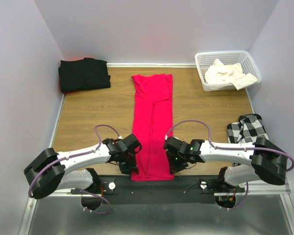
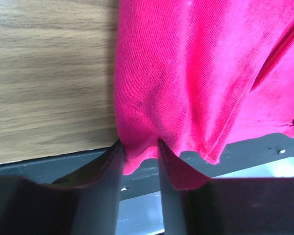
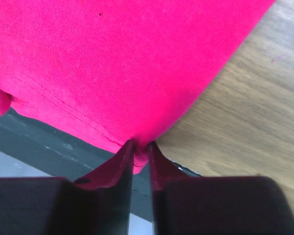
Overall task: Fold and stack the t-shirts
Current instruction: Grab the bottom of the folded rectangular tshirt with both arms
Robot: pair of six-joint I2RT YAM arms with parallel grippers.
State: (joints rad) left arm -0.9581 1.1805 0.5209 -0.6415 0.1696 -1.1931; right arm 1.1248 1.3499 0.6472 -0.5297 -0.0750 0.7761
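Nearest to us, the left tool (image 2: 139, 152) has its two dark, tapered fingers set on either side of a small bunch of fabric at the near left corner of the red shirt (image 1: 152, 122). The cloth fills the gap between them and touches both, so we read it as a pinch on the hem. The right tool (image 3: 139, 147) has its fingers drawn almost together, nipping a thin fold at the shirt's near right corner. In both wrist views we see a fine ribbed knit, and the right wrist view also shows a double row of stitching along the hem. That near hem hangs a little over a dark metal rail (image 1: 152, 188) at the front edge of the worktop (image 1: 88, 117), which is wood-grained and matte.

The red shirt lies as a long, narrow strip, folded lengthwise, with soft creases down its middle. It runs from the rail straight away from the arms along the centre of the worktop.

Just beyond the right arm we see a crumpled black-and-white checked cloth (image 1: 245, 128). In the far left corner sits a black shirt (image 1: 83, 74), folded into a rough rectangle. In the far right corner a white plastic lattice basket (image 1: 250, 61) holds a rumpled cream shirt (image 1: 225, 73), part of it draped over the near rim.
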